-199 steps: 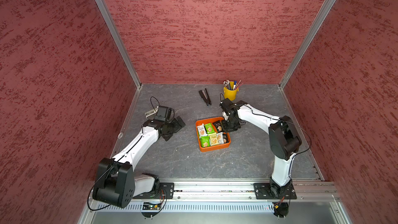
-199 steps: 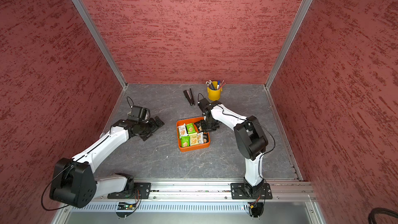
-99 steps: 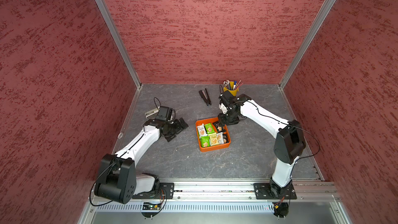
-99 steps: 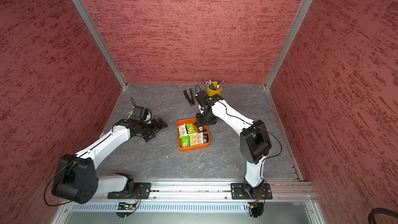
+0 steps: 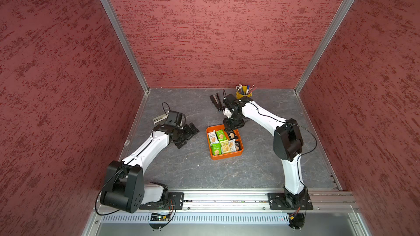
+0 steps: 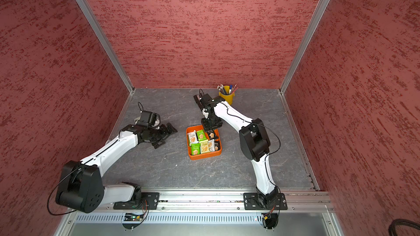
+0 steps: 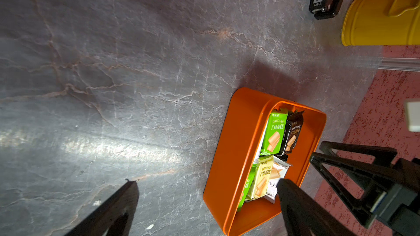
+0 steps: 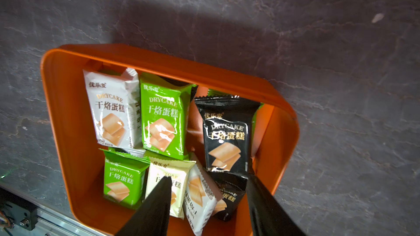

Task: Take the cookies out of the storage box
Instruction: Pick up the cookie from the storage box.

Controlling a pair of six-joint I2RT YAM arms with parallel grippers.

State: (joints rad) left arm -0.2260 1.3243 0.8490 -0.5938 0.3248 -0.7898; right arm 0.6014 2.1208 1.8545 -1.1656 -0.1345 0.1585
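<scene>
The right tool, jaws half apart and empty, hangs over the cookies heaped in the box, so closing here may pinch two overlapping ones or drag the light box across the table; the left tool gapes wide, well aside.

free: bare table left of storage box | blocked: stapler, pen bucket behind

A robot-lab test cell: red textured panels in aluminium framing, two arms bolted to a rail (at 6 o'clock).
</scene>
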